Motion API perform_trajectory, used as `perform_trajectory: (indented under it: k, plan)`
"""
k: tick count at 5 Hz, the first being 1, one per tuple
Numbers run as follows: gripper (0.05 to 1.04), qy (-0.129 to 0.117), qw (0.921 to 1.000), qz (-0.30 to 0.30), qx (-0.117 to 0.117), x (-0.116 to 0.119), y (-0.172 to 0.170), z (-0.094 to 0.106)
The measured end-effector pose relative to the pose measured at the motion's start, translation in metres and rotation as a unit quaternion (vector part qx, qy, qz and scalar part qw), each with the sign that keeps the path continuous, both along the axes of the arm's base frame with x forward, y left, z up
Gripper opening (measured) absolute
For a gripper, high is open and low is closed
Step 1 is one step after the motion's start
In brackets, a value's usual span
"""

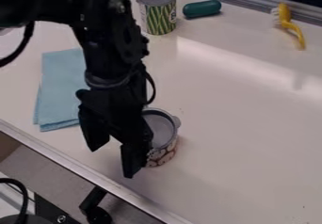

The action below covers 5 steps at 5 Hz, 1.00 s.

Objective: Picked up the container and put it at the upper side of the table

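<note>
1. I think the job is just at its start. The pot [165,136] sits low on the worktop [239,171], close to the near edge. It should end up at the upper side, so nearly all the work is left.
2. My hand [111,162] is spread, with its two fingers well apart. It is right by the pot and hides part of it, but the pot does not look pinched. I can't tell if they touch.
3. So I judge that I must get a grip, lift the pot, take it to the upper side, set it down and let go.
4. A green striped can [158,13] stands near the far edge. I guess it is not the one I need, but the words don't say which.
5. The pot is round and stands upright. Its top is open, and it is grey inside.
6. Its rim is grey too, with a small tab [177,122] that sticks out on the side away from my hand.
7. Round its side is a pattern of pale, roundish shapes on reddish brown.
</note>
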<state>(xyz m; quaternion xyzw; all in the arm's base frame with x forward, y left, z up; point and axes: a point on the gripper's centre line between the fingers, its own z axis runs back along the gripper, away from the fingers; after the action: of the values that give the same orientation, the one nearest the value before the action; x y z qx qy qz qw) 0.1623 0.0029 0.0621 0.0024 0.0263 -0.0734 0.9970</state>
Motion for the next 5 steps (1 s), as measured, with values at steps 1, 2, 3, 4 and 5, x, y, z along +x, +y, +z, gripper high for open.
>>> perform_trajectory:
  k: [1,2,3,4,5]
  plan:
    - [0.998,-0.006,0.9999,0.004,0.007,0.005,-0.003,-0.005]
    - [0.998,0.005,0.9999,0.013,0.008,0.012,-0.005,-0.011]
    - [0.998,-0.011,0.9998,0.018,-0.006,0.026,-0.009,-0.009]
    - [0.998,-0.035,0.9989,0.025,-0.018,0.044,-0.017,-0.007]
    - [0.998,-0.054,0.9980,0.019,-0.027,0.060,-0.027,-0.011]
